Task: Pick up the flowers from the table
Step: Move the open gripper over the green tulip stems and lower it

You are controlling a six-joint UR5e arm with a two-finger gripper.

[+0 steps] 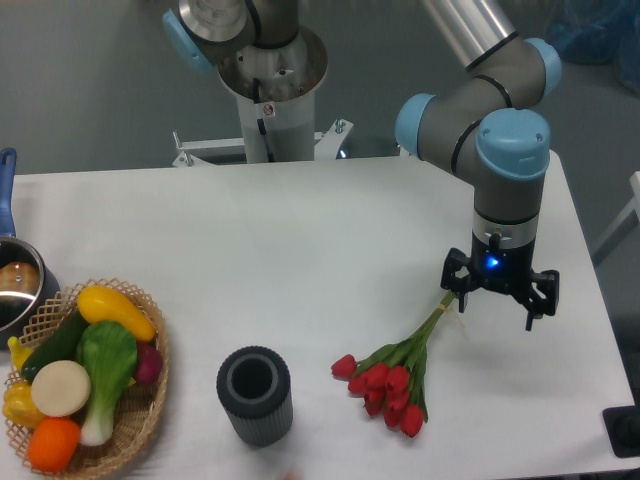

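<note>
gripper (497,292) spread open, holding nothing | above stem tip | flowers (392,377) ran lower left across table (300,240), blooms farthest away

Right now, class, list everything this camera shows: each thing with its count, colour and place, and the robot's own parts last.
flowers: one bunch, red tulip buds with green leaves and stems, lying on the table front right, stems pointing toward the gripper
table: one, white, filling most of the view
cylinder cup: one, dark grey, ribbed, upright, front centre, left of the flowers
wicker basket: one, tan, front left corner, full of toy vegetables
toy vegetables: several, yellow, green, white, orange and purple, in the basket
pot: one, metal with blue handle, left edge, partly cut off
robot arm: one, grey with blue caps, right side
gripper: one, black, over the stem ends; open
</note>
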